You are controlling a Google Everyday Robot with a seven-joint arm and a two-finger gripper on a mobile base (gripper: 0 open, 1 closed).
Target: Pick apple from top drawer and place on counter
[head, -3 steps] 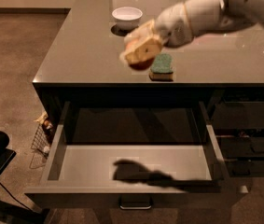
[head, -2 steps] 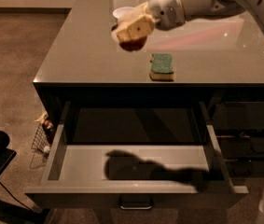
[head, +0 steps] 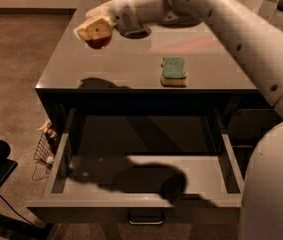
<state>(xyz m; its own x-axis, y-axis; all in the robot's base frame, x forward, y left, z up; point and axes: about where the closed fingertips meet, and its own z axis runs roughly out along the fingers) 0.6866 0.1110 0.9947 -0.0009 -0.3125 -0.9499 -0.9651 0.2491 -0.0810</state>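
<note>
The hand (head: 95,30) is clenched around the red apple (head: 100,42), holding it in the air near the worktop's (head: 126,66) left edge, towards the front-left corner. Its shadow falls near the front-left corner. A green-topped sponge (head: 173,70) lies by the front edge, right of centre. Below, the top drawer (head: 61,160) stands pulled out, the arm's shadow across its pale floor.
</note>
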